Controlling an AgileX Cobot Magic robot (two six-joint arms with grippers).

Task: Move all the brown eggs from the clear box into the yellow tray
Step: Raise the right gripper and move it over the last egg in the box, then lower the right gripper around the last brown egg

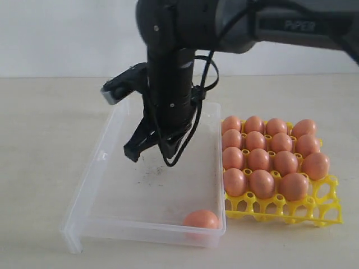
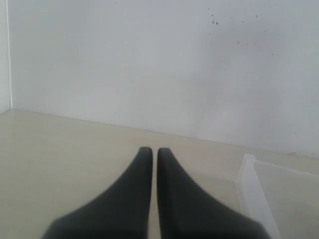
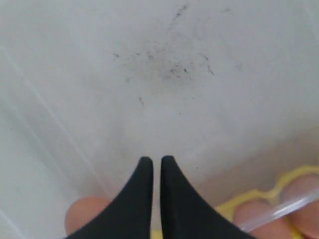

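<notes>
Hanging over the middle of the see-through plastic box with low walls (image 1: pixel 92 168), the right arm's black pincer (image 3: pixel 152 160) has its two fingers pressed together. Nothing is between them.

One smooth brown egg (image 1: pixel 200 218) is left in the box. It lies in the near right corner, close against the near wall. The bright yellow plastic egg tray (image 1: pixel 314 210) sits just to the right of the box. It holds fifteen brown eggs (image 1: pixel 258 159), and some cups along its near edge are empty.

The left arm's black pincer (image 2: pixel 150 149) is pressed shut too, holds nothing, and points at the far wall.

Plenty could go wrong. If the right pincer goes down without spreading first, it may bump the round egg and make it roll. The egg is so close to the wall that a finger might hit the plastic and push the box. A hard squeeze could crack the shell. A loose one could let the egg slip and fall on the eggs in the tray.
</notes>
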